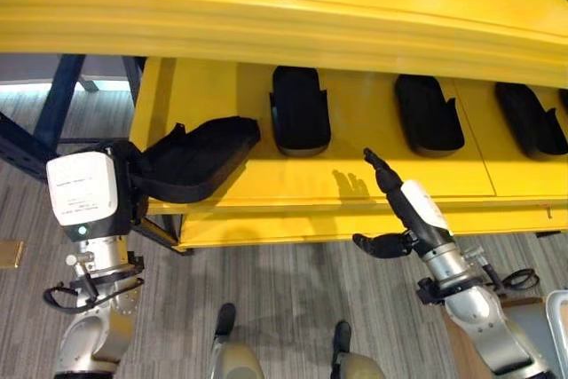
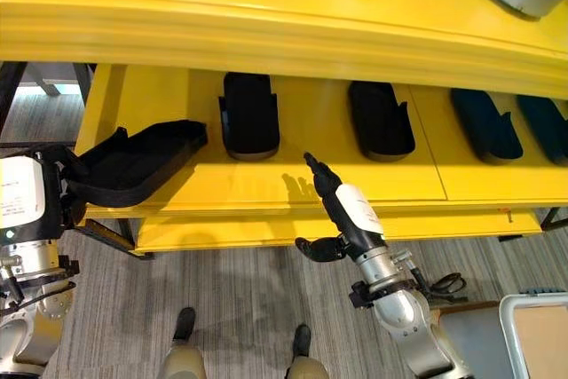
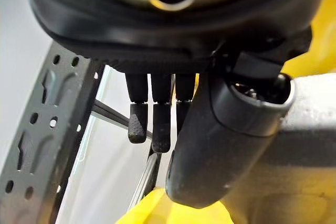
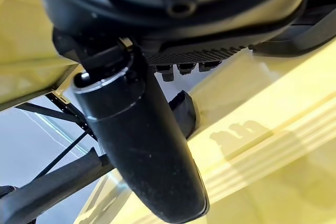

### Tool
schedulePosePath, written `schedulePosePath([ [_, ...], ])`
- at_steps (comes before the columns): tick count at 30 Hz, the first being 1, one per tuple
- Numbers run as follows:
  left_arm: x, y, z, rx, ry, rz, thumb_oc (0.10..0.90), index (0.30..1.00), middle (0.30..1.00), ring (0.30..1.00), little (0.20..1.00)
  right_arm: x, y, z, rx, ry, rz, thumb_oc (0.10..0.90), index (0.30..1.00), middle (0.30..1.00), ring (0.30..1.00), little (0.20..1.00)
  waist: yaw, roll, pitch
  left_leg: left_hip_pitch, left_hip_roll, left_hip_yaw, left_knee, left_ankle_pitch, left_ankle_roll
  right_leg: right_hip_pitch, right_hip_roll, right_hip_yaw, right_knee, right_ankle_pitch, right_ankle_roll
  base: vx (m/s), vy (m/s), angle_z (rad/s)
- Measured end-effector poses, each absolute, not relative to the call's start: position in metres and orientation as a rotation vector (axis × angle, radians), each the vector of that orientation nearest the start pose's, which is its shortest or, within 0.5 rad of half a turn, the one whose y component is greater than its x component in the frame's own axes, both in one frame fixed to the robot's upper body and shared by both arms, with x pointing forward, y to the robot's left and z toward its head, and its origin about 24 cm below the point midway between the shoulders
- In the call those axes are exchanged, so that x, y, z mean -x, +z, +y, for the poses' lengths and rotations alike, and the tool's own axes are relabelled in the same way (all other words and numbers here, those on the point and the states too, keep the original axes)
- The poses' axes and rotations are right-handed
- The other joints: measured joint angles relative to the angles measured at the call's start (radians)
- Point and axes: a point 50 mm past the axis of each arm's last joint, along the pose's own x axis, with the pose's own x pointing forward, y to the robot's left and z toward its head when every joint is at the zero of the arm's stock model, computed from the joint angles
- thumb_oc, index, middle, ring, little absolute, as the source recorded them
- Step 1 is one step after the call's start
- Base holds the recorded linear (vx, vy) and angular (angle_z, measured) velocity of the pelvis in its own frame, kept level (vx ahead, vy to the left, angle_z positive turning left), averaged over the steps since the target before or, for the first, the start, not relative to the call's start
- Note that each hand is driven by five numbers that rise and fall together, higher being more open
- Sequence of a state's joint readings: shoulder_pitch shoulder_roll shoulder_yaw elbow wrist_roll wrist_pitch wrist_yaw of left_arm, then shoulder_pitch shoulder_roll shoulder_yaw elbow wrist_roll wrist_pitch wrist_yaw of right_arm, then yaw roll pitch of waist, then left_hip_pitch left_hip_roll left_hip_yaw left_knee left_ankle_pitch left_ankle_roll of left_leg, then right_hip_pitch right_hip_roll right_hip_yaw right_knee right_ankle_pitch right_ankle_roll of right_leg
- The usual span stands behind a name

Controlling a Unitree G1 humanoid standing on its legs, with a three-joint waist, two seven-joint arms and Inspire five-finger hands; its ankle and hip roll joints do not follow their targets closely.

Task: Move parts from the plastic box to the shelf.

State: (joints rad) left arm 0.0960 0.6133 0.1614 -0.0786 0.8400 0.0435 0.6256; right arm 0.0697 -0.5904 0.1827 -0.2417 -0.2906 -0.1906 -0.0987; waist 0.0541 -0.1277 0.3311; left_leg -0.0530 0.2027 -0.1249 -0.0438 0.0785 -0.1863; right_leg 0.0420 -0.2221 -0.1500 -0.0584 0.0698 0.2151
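Fingers (image 3: 160, 129) of left hand (image 1: 133, 179) hold black part (image 1: 200, 161) on shelf (image 1: 355, 188).

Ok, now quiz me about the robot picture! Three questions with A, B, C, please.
1. Where is the black part next to the left hand?
A. At the left end of the shelf
B. On the floor
C. In the right hand

2. What colour is the shelf?
A. Blue
B. Yellow
C. White

3. What is the right hand doing?
A. Squeezing a black part
B. Making a closed fist
C. Held open, holding nothing

Answers:
1. A: the black part sits tilted at the shelf's left end, right by the left hand.
2. B: the shelf is yellow all over.
3. C: the right hand has its fingers straight, reaching over the shelf with nothing in it.
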Motion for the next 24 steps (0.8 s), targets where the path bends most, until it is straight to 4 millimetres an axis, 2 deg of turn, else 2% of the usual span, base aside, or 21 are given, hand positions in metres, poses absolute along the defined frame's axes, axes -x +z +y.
schedulePosePath([
  [6,-0.220,0.123,0.297,-1.450,0.688,-0.374,0.400,0.300,0.300,0.300,0.300,-0.229,0.101,-0.183,0.796,0.225,-0.362,0.900,1.000,1.000,1.000,1.000,0.002,0.002,0.001,0.001,0.034,-0.007,0.000,0.001,-0.003,-0.001,0.034,-0.003,0.010,-0.007,-0.012,-0.02,-0.057,0.00],
  [11,-0.215,0.131,0.311,-1.463,0.773,-0.346,0.400,0.300,0.300,0.300,0.300,-0.229,0.101,-0.183,0.797,0.226,-0.362,0.900,1.000,1.000,1.000,1.000,0.000,0.003,0.002,-0.012,0.052,-0.019,0.000,0.002,-0.003,-0.019,0.052,-0.005,0.034,-0.017,-0.024,-0.03,-0.021,0.03],
  [19,-0.214,0.124,0.323,-1.470,0.832,-0.273,0.400,0.300,0.300,0.300,0.300,-0.229,0.101,-0.183,0.798,0.230,-0.362,0.900,1.000,1.000,1.000,1.000,0.001,0.004,0.002,-0.036,0.058,-0.023,0.002,0.011,-0.017,-0.056,0.057,-0.005,0.064,-0.025,-0.027,-0.03,-0.013,0.00],
  [24,-0.218,0.128,0.325,-1.463,0.867,-0.279,0.400,0.300,0.300,0.300,0.300,-0.229,0.102,-0.185,0.815,0.247,-0.355,0.900,1.000,1.000,1.000,1.000,-0.001,0.002,0.002,-0.038,0.064,-0.023,0.002,0.009,-0.015,-0.063,0.062,-0.003,0.072,-0.027,-0.027,0.00,0.000,0.00],
])
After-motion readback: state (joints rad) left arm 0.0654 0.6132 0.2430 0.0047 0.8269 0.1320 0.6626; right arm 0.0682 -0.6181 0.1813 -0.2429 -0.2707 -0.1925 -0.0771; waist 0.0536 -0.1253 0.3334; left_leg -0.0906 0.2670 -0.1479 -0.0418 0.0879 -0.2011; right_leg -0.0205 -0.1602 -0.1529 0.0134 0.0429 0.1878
